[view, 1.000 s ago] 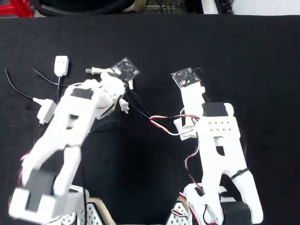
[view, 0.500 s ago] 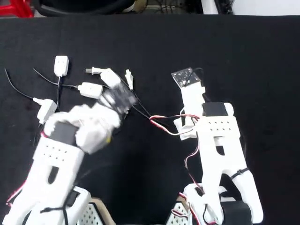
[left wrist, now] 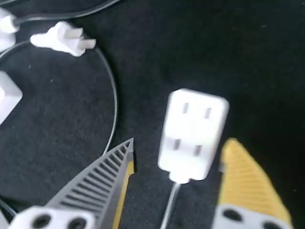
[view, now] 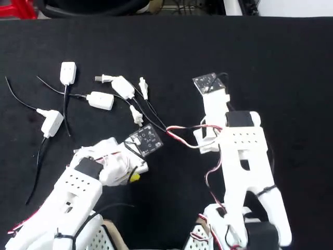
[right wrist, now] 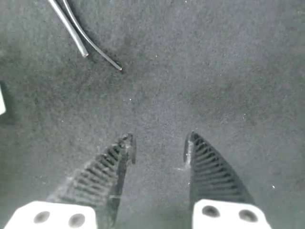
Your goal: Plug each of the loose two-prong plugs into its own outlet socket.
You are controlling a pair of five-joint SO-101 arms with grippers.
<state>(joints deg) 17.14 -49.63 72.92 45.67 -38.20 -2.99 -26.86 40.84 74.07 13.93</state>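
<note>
Black cloth tabletop (view: 291, 62) | boxy white outlet socket (left wrist: 193, 129) | ribbed left jaws apart

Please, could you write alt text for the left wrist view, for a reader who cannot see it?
A white socket with two pairs of slots lies on black cloth between the fingers of the open left claw. Beyond it lies a loose two-prong plug on a thin cable.
</note>
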